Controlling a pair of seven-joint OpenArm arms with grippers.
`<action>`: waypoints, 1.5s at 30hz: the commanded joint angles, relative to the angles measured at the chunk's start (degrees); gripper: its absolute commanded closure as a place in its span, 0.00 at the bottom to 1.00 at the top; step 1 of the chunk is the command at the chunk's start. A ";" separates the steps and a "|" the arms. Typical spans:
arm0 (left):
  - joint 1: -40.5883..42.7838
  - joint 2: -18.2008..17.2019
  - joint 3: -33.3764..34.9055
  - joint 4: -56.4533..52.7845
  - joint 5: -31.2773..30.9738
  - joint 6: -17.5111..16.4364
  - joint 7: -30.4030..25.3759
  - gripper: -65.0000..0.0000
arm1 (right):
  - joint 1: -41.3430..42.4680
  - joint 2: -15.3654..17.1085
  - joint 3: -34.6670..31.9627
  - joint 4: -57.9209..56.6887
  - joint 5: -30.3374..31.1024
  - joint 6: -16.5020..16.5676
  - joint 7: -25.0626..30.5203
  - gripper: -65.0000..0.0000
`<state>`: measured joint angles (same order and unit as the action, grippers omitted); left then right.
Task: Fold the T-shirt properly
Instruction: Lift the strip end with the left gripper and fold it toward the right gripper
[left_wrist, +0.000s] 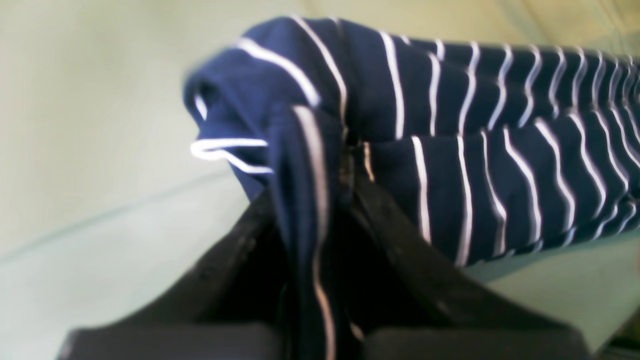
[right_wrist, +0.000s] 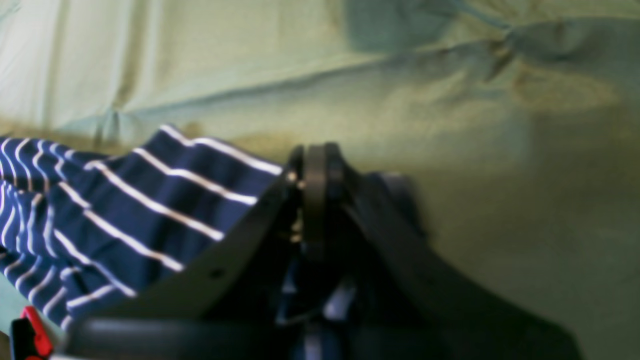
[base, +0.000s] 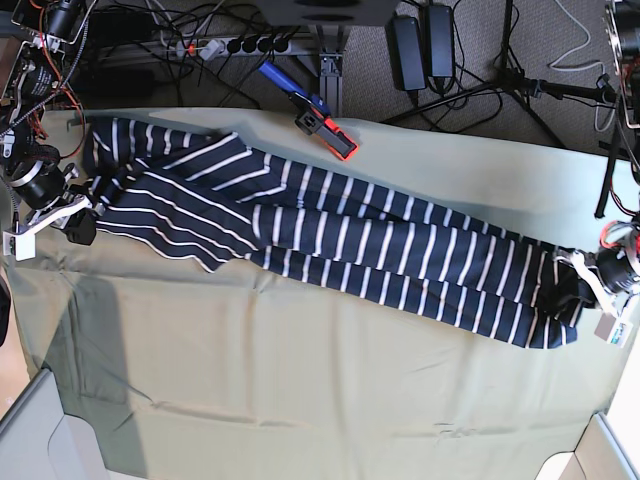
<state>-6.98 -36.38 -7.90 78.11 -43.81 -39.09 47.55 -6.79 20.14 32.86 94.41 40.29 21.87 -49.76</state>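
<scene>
The T-shirt (base: 340, 235), dark navy with thin white stripes, lies drawn out in a long narrow band across the olive-green cloth, from the far left to the right edge. My left gripper (base: 578, 288) is shut on its right end. In the left wrist view a bunched fold of the T-shirt (left_wrist: 425, 125) runs down between the black fingers of that gripper (left_wrist: 345, 165). My right gripper (base: 85, 212) is shut on the left end. The right wrist view shows the T-shirt (right_wrist: 150, 210) spreading left from the closed gripper (right_wrist: 315, 160).
The olive-green cloth (base: 300, 380) covers the table and is wrinkled near its edges. A red and blue tool (base: 318, 116) lies at the far edge beside the shirt. Cables, a power strip (base: 230, 45) and stands sit beyond the table.
</scene>
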 joint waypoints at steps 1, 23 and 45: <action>-2.10 -1.42 -0.28 0.44 -0.92 -0.91 -1.46 1.00 | 0.59 0.96 0.46 1.07 0.72 2.40 1.14 1.00; 2.51 15.13 30.47 27.12 21.24 -0.91 -1.49 1.00 | 0.59 0.96 0.46 1.07 0.87 2.43 0.94 1.00; 2.54 24.35 31.47 23.19 17.51 -0.07 -2.89 0.53 | 0.57 0.94 0.46 1.07 0.87 2.40 0.92 1.00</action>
<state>-3.49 -12.29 23.73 100.47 -25.41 -39.27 45.84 -6.81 19.99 32.88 94.45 40.47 21.87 -50.00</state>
